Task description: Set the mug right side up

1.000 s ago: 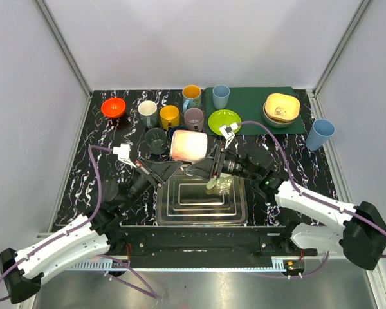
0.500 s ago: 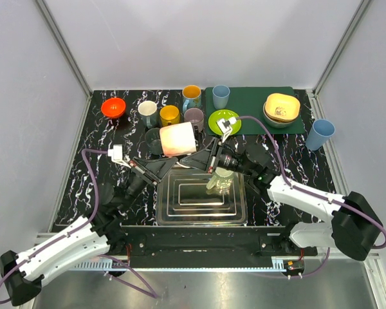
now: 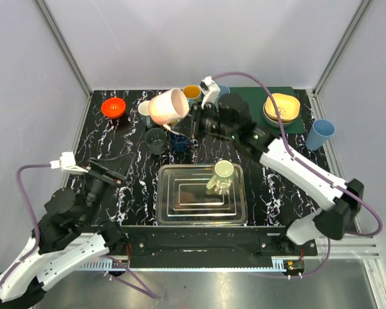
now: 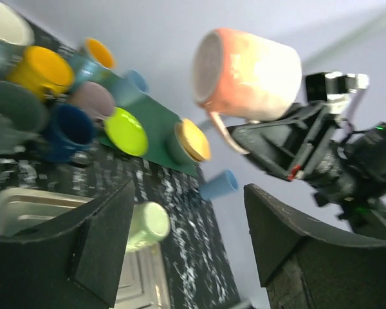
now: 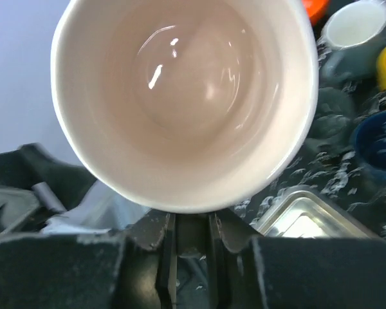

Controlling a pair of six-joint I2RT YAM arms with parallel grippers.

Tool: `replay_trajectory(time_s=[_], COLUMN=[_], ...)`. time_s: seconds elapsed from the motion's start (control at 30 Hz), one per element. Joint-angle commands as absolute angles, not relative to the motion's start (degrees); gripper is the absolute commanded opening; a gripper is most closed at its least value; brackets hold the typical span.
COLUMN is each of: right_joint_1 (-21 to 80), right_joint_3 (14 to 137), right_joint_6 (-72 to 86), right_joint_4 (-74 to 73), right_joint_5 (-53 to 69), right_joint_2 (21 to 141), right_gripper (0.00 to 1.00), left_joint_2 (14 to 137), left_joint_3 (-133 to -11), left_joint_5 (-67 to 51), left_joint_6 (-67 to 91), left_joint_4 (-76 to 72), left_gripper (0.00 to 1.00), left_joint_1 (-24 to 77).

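The right end effector (image 3: pixel 183 126) is pinched shut on the handle of the pink mug (image 3: pixel 168 106). In the right wrist view its fingers (image 5: pixel 151 230) are pressed close together just under the mug's rim, and the camera looks straight into the glossy cream inside. The mug is off the counter (image 3: pixel 276 167), held in the air above the cluster of cups at the back. It is tipped onto its side with the mouth towards the right arm's wrist and the handle underneath. In the left wrist view it lies roughly level, with the handle hanging down into the right arm's fingers.

The left end effector (image 3: pixel 119 166) is spread wide and holds nothing. It sits high over the counter to the left of the steel tray (image 3: pixel 180 209), well apart from the mug, and the mug shows between its two fingers in its own camera.

Below the raised mug, a dark green mug (image 3: pixel 156 138) and a navy mug (image 3: pixel 179 143) stand mouth up beside each other. An orange bowl (image 3: pixel 113 107) sits further left near the back edge. The tray lies at the near centre of the counter, with a pale green cup (image 3: pixel 222 174) in its right half; I cannot tell whether the cup is upright or tilted. At the back right is a green mat (image 3: pixel 254 119), and a yellow bowl (image 3: pixel 282 105) sits on it, nested in a grey one. A light blue cup (image 3: pixel 320 134) stands on the counter just right of the mat
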State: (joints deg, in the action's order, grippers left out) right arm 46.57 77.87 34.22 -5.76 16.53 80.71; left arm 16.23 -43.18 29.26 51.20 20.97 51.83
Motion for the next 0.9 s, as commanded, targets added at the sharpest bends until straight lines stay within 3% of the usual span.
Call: replay_trajectory(time_s=[0.0, 0.2, 0.47, 0.87], right_joint_1=[49.38, 56.06, 60.99, 61.79], right_joint_3=[95.95, 121.17, 148.93, 153.19], right_joint_6=[18.75, 12.23, 8.01, 7.21], right_joint_4=[-25.38, -39.01, -50.00, -49.92], right_joint_5=[4.32, -4.91, -9.49, -8.70], right_joint_2=[91.20, 115.61, 135.69, 147.30], right_gripper=[0.00, 0.00, 0.00, 0.00], left_joint_2=[13.63, 12.66, 7.39, 5.27], left_joint_3=[-47.02, -50.27, -51.77, -50.45], left_joint_5=[48.14, 52.64, 55.28, 56.25], left_joint_6=[53.08, 57.13, 57.13, 56.60], left_joint_4=[43.23, 51.41, 54.49, 56.25], left_gripper=[0.73, 0.77, 0.77, 0.77], left_joint_1=[51.86, 51.86, 51.86, 51.86])
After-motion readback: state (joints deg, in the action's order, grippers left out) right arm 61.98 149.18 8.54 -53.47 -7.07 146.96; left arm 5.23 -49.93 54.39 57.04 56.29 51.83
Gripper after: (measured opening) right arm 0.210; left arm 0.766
